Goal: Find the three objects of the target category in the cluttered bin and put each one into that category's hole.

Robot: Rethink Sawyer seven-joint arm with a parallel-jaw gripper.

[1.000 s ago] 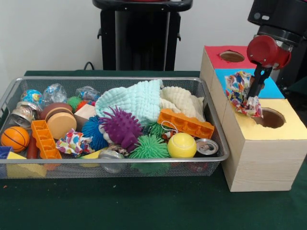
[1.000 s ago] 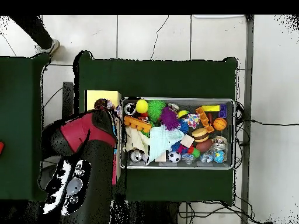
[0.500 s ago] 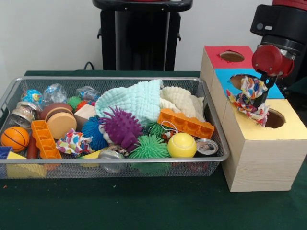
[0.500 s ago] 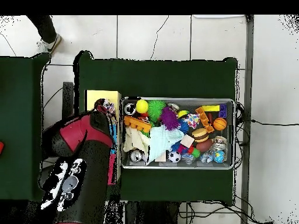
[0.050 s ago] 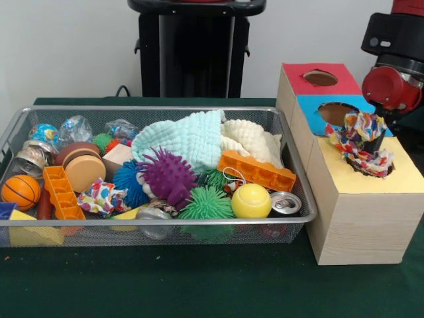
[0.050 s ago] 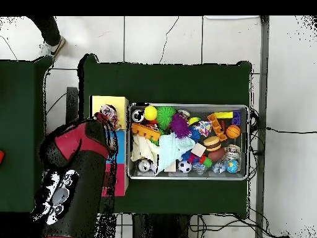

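The red and black arm (image 5: pixel 397 63) comes down at the upper right of the front view, and its gripper (image 5: pixel 375 142) is buried in a multicoloured patterned cloth (image 5: pixel 361 142); the fingers are clamped on it. The cloth sits bunched over the hole of the yellow section (image 5: pixel 371 182) of the wooden sorting box, covering that hole, with its folds spilling onto the yellow top. Behind it, toward the top of the frame, are the blue section (image 5: pixel 311 105) and the red section (image 5: pixel 298 76), each with its round hole uncovered. In the overhead view the same cloth (image 6: pixel 109 114) lies at the yellow end of the box, left of centre, with the arm (image 6: pixel 71 176) filling the lower left. The wire mesh bin (image 5: pixel 159 232) occupies the left and centre of the front view, just beside the box. Contents noted: a mint green cloth (image 5: pixel 185 136) and a cream cloth (image 5: pixel 252 139) at the back, an orange brick (image 5: pixel 257 171), a purple spiky ball (image 5: pixel 167 175), a green spiky ball (image 5: pixel 207 204), a yellow ball (image 5: pixel 252 201), a small basketball (image 5: pixel 20 191), and a second patterned cloth (image 5: pixel 99 197) at lower left.
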